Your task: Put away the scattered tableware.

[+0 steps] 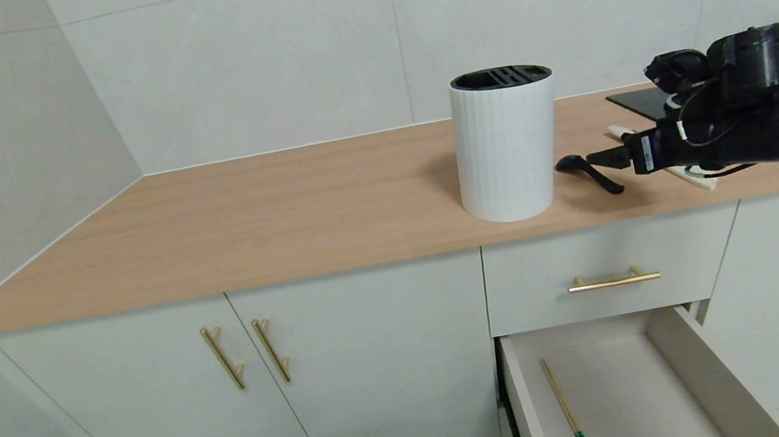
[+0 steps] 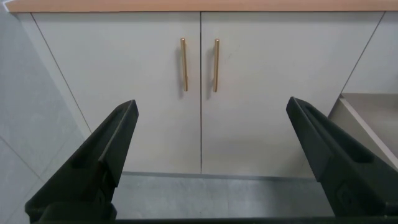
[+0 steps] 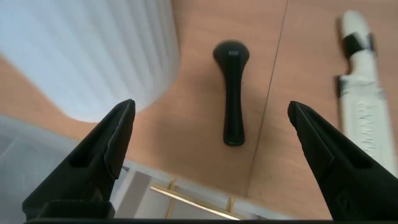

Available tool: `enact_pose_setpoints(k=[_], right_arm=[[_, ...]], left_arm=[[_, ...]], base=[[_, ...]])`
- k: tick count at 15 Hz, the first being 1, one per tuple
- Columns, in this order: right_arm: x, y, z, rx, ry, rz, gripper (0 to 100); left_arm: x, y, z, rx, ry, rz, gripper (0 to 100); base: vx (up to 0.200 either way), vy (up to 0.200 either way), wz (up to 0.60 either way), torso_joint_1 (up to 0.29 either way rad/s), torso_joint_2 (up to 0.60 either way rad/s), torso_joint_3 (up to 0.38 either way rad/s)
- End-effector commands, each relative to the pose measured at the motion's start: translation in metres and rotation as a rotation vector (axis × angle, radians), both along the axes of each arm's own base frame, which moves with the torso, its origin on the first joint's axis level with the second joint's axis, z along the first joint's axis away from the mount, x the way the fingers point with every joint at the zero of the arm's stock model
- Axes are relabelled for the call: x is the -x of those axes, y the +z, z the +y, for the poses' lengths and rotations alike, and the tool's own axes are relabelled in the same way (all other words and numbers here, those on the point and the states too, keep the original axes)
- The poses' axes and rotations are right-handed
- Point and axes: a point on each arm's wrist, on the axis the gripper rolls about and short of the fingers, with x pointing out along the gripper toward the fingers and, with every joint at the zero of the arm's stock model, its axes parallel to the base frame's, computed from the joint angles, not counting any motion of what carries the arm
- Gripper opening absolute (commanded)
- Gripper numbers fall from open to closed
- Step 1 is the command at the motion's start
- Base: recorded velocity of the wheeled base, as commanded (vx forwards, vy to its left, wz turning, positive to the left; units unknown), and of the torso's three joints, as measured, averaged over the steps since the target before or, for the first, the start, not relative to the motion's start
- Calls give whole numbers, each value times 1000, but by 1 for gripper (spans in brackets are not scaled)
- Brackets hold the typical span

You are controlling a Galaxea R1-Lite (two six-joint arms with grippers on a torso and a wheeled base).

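Note:
A black spoon (image 1: pixel 587 170) (image 3: pixel 231 93) lies on the wooden counter (image 1: pixel 278 213) just right of a white ribbed holder (image 1: pixel 507 143) (image 3: pixel 87 56). My right gripper (image 1: pixel 607 157) (image 3: pixel 209 124) hovers open right above the spoon, one finger to each side of it, not touching. A white-handled utensil (image 1: pixel 691 174) (image 3: pixel 362 93) lies on the counter beside the spoon, partly under my right arm. A pair of chopsticks (image 1: pixel 566 410) rests in the open lower drawer (image 1: pixel 665 354). My left gripper (image 2: pixel 211 118) stands open and holds nothing, low in front of the cabinet doors (image 2: pixel 199 93).
A black cooktop (image 1: pixel 639 102) sits at the counter's back right. Gold handles (image 1: pixel 246 353) stick out from the double doors, and a shut drawer (image 1: pixel 614 281) lies above the open one. The open drawer's side (image 2: pixel 367 112) juts out toward the floor space.

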Motion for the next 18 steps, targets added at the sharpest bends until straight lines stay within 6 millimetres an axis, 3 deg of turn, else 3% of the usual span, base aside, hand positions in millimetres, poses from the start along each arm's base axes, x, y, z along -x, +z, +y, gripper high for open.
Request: enact_pose_setpoints(k=[1, 7, 16, 17, 18], right_arm=[[-20, -27, -1, 5, -7, 56, 100], [-44, -53, -2, 12, -25, 86, 100], [-51, -66, -2, 28, -49, 106, 100], [-51, -67, -1, 28, -48, 107, 0], [-52, -67, -1, 28, -47, 109, 0]], left_arm=[[0, 0, 0, 1, 1, -1, 100], [0, 0, 0, 1, 1, -1, 100], [0, 0, 0, 1, 1, -1, 100], [0, 0, 0, 1, 1, -1, 100], [0, 0, 0, -1, 1, -1, 100]], base=[[0, 0, 0, 0, 0, 0], [0, 0, 0, 0, 0, 0], [0, 0, 0, 0, 0, 0], [0, 0, 0, 0, 0, 0], [0, 0, 0, 0, 0, 0]])
